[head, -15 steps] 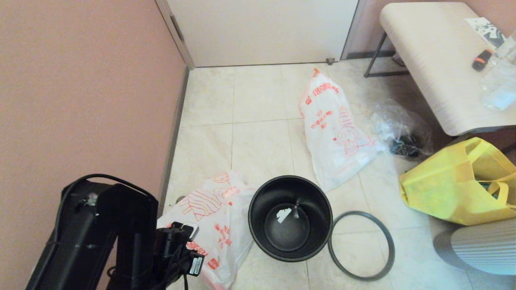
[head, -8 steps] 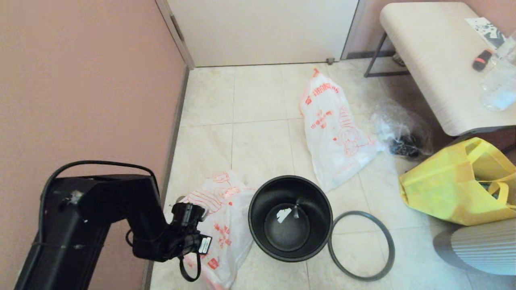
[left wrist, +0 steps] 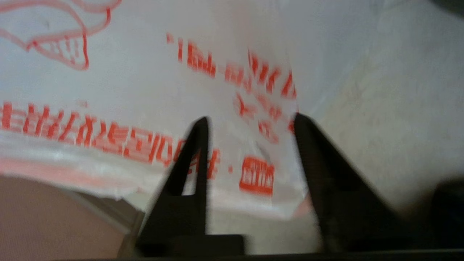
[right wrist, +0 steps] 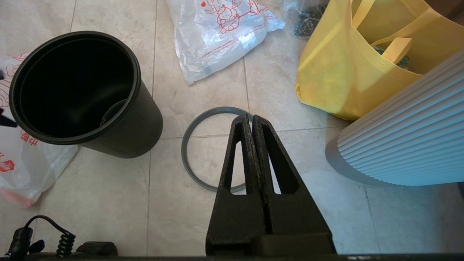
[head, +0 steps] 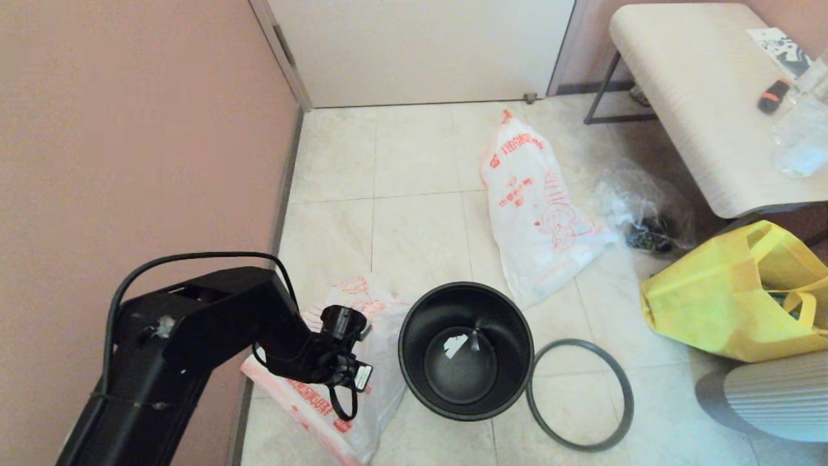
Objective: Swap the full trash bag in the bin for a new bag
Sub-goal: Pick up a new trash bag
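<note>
The black bin (head: 466, 349) (right wrist: 76, 87) stands upright on the floor with no bag in it. Its grey hoop rim (head: 577, 343) (right wrist: 185, 152) lies flat on the tiles to its right. The full trash bag (head: 537, 213) (right wrist: 221, 36) lies beyond the bin, orange handle pointing at the door. The limp new bag (head: 381, 388) (left wrist: 145, 72) (right wrist: 21, 170) lies crumpled left of the bin. My left gripper (head: 346, 323) (left wrist: 250, 117) hovers over it, open, nothing between the fingers. My right gripper (right wrist: 252, 116) is shut and empty above the hoop rim.
A yellow fabric tote (head: 731, 298) and a clear plastic bag with dark items (head: 640, 213) sit to the right. A pale bench (head: 698, 97) stands at the back right, a white ribbed object (head: 776, 395) at the near right. The pink wall (head: 129, 162) closes off the left.
My left arm has swung forward and to the right, bringing its gripper over the new bag. The new bag's near edge has shifted a little. Bin, hoop and full bag are unmoved.
</note>
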Robot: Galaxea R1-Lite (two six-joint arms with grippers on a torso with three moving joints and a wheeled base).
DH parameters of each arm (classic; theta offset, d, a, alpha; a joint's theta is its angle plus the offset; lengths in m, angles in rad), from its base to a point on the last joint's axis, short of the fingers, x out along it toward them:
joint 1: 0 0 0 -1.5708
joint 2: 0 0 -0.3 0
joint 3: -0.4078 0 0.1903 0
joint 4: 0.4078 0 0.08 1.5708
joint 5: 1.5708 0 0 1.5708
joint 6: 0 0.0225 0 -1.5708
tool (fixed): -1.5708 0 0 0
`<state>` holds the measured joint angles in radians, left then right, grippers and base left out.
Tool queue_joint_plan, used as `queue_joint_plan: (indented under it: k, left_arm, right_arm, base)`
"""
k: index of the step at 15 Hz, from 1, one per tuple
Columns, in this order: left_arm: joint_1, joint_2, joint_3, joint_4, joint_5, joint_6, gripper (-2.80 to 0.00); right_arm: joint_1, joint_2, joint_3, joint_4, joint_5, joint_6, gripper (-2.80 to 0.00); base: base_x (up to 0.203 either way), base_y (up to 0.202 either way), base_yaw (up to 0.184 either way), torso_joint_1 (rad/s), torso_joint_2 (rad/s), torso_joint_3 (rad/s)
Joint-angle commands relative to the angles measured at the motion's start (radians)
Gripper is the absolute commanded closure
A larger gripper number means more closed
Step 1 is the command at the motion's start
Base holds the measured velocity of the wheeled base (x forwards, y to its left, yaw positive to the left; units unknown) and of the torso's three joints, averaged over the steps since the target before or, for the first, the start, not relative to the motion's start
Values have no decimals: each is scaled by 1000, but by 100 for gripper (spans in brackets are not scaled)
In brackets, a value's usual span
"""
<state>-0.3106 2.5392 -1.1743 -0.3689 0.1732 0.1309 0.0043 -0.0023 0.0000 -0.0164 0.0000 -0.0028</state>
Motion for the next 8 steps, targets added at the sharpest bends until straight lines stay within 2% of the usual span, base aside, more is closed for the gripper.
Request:
queue_joint_plan:
  k: [1, 8]
  left_arm:
    - [-4, 45, -40, -2, 2, 3, -280]
    - [1, 168, -210, -4, 23, 10, -280]
  right_arm:
    - [0, 2, 8, 0, 0, 0, 0]
    - [0, 2, 8, 0, 0, 0, 0]
  base:
    - [0, 0, 0, 0, 0, 0]
    - [0, 0, 0, 0, 0, 0]
